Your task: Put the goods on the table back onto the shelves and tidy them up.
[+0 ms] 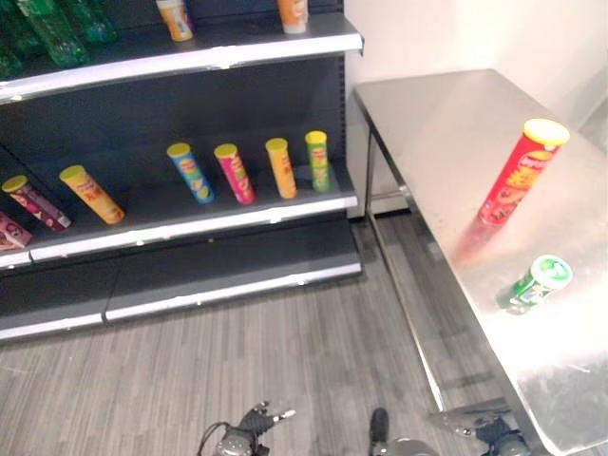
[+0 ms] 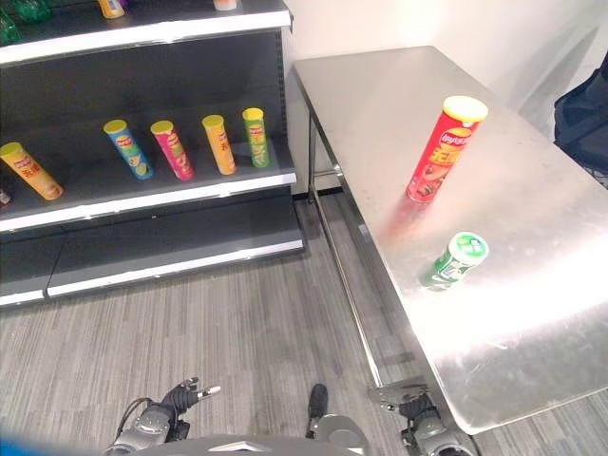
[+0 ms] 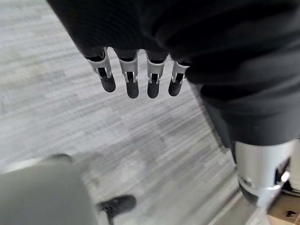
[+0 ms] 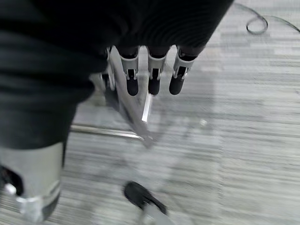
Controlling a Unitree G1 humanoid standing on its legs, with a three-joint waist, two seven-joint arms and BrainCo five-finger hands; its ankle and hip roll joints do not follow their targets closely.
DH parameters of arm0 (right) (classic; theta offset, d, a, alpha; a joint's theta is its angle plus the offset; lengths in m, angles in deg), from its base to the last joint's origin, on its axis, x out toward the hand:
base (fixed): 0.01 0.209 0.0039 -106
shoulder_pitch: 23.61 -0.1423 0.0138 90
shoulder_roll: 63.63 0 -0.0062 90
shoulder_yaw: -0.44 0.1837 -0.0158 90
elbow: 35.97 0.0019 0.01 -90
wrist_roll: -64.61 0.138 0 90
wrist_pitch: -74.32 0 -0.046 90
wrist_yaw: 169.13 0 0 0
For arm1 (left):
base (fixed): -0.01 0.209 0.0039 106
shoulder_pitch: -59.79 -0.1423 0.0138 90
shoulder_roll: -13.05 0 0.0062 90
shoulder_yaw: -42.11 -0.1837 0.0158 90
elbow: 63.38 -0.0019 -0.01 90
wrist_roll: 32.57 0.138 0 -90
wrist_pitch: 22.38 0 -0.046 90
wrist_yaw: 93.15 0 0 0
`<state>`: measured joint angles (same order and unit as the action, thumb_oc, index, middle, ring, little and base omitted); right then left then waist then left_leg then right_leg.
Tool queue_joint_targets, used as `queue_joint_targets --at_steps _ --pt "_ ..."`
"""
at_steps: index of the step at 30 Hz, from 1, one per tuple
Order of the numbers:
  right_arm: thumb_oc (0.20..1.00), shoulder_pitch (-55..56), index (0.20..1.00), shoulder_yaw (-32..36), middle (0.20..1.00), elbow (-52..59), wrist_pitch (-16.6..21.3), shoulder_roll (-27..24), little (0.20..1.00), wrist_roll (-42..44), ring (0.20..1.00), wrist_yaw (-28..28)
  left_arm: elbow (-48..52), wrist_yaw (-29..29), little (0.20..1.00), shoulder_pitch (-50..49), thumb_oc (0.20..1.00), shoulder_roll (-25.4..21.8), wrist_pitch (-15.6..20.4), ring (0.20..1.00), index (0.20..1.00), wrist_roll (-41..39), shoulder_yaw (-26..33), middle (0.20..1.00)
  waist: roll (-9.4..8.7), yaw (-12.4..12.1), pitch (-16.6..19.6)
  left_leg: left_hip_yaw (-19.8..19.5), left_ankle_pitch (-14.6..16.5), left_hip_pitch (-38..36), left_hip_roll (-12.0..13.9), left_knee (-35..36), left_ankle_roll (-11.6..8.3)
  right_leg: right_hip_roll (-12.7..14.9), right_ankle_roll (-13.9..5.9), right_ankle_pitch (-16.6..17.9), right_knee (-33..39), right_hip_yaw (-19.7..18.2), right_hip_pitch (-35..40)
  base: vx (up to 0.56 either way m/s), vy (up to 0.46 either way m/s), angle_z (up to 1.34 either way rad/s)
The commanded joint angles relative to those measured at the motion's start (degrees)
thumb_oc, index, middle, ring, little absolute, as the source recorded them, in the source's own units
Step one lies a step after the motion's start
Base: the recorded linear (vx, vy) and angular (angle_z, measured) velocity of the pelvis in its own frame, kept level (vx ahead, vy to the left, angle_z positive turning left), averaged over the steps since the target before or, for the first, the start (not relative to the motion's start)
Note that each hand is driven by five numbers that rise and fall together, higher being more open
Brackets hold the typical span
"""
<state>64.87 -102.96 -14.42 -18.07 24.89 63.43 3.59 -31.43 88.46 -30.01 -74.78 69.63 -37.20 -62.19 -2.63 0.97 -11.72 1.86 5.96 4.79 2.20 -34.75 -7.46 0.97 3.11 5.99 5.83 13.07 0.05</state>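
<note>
- Grey wood-grain floor (image 1: 285, 361) is seen nearest, across the bottom of both eye views; the left hand (image 2: 180, 397) hangs low at the lower left and the right hand (image 2: 418, 410) at the lower right, beside the table's near corner.
- In each wrist view the hand's fingers (image 3: 132, 77) are shown hanging straight and relaxed over the floor, so both hands are released and nothing is held.
- The steel table (image 1: 446, 133) fills the right side of the eye views. Two goods are left on it: a short green can (image 1: 538, 283) near the lower right, and a tall red can (image 1: 521, 173) standing just beyond it, apart from it.
- The step in hand is judged to be a first pick from the table. The green can would best be taken first, being nearer, and gripped round its middle so that the red can is not knocked over.
- The shelf (image 1: 190, 223) lies farthest, at the upper left; four cans are lined up on it with two more leaning to their left, and room is left between them for placing.
- Bottles and cans on the upper shelf are shown more fully in the left eye view; a dark object at the right edge is caught in the right eye view alone. The state of the fingers is settled by the wrist views.
</note>
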Motion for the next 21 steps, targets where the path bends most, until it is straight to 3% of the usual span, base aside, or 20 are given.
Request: queue_joint_targets --at_steps 1,2,4,5,6,7,10,14,18,21 --pt "1.0 -3.0 1.0 0.1 1.0 -0.7 -0.2 -4.2 1.0 1.6 1.0 -1.1 -1.1 0.1 1.0 2.1 1.0 -1.8 0.4 1.0 1.0 -1.7 -1.1 1.0 -0.65 1.0 -2.6 -0.8 -5.0 3.6 0.3 6.6 1.93 1.2 -6.36 -5.2 -0.9 -2.7 3.5 0.07 0.001 -0.14" --pt "1.0 -2.9 1.0 0.1 1.0 -1.2 -0.4 -3.6 1.0 2.1 1.0 -1.0 -8.1 0.6 1.0 3.5 1.0 -0.7 0.2 1.0 1.0 -1.5 -0.1 1.0 -0.84 1.0 -2.5 -0.4 -4.5 3.7 1.1 8.8 2.14 1.2 -6.49 -5.7 -0.8 -3.3 3.9 0.15 0.037 -0.02" --pt "1.0 -2.4 1.0 -0.3 1.0 -2.0 -0.2 -3.0 1.0 2.2 1.0 -0.8 -11.0 2.0 1.0 4.6 1.0 -1.2 0.2 1.0 1.0 -0.9 1.1 1.0 -1.42 0.7 -1.6 -0.6 -2.8 2.1 2.3 17.2 2.49 1.6 -7.54 -6.5 -0.8 -4.9 4.5 0.2 0.114 -0.14" --pt "1.0 -2.2 1.0 -0.6 1.0 -2.1 -0.2 -2.8 1.0 2.0 1.0 -1.0 -11.6 2.4 1.0 4.8 1.0 -1.2 0.2 1.0 1.0 -0.4 0.7 1.0 -1.1 0.6 -1.1 -1.6 -3.4 0.8 2.8 22.8 2.39 1.4 -7.81 -6.8 -0.8 -5.8 4.6 0.31 0.269 -0.61" --pt "1.0 -2.0 1.0 -0.8 1.0 -2.6 -0.2 -2.9 1.0 1.3 1.0 -1.3 -12.4 3.2 1.0 5.1 1.0 -1.1 0.5 1.0 1.0 0.0 0.3 1.0 0.42 0.1 0.1 -6.9 -7.2 -1.1 4.6 34.6 1.57 0.7 -8.28 -8.0 -0.8 -8.4 5.2 0.35 0.398 -0.98" --pt "1.0 -1.2 1.0 0.2 1.0 -3.1 -0.2 -2.8 1.0 1.0 1.0 -1.3 -12.5 3.0 1.0 4.7 1.0 -0.5 0.4 1.0 1.0 0.9 -0.3 1.0 1.52 1.4 1.2 -5.0 -7.6 -3.4 5.4 36.6 1.23 1.4 -8.96 -8.1 -0.8 -8.8 5.5 0.34 0.464 -0.91" --pt "1.0 -0.7 1.0 0.7 1.0 -3.1 -0.4 -2.6 1.0 0.7 1.0 -1.1 -12.2 2.6 1.0 4.3 1.0 -0.5 0.5 1.0 1.0 1.2 -0.5 1.0 1.81 1.7 1.8 -2.6 -7.4 -6.0 4.8 38.7 1.58 2.6 -9.66 -7.6 -1.2 -9.8 5.5 0.12 0.258 -0.68" --pt "1.0 -0.7 1.0 1.0 1.0 -3.7 -1.0 -1.4 1.0 0.5 1.0 -0.1 -11.7 1.9 1.0 4.2 1.0 -1.3 0.6 1.0 1.0 1.6 -0.5 1.0 1.78 2.7 2.1 3.4 -5.4 -8.7 2.7 39.8 3.51 5.6 -11.9 -5.7 -4.4 -13.7 2.4 0.08 0.322 -0.5" --pt "1.0 -0.6 1.0 2.4 1.0 -3.6 -1.2 -1.3 1.0 1.6 1.0 0.2 -11.3 1.7 1.0 4.4 1.0 -2.1 0.7 1.0 1.0 1.6 -0.1 1.0 1.67 3.1 2.1 5.8 -4.2 -9.7 1.4 39.8 4.79 6.6 -13.11 -5.1 -5.7 -15.8 0.9 0.03 0.199 -0.81" --pt "1.0 0.1 1.0 7.6 1.0 -4.1 -1.0 -2.3 1.0 6.0 1.0 -1.1 -10.7 2.0 1.0 4.5 1.0 -3.4 0.9 1.0 1.0 0.4 1.5 1.0 1.22 4.5 1.9 8.9 -2.8 -10.5 0.2 39.8 6.05 7.5 -15.12 -3.5 -7.5 -17.7 -1.6 0.01 0.22 -0.57"
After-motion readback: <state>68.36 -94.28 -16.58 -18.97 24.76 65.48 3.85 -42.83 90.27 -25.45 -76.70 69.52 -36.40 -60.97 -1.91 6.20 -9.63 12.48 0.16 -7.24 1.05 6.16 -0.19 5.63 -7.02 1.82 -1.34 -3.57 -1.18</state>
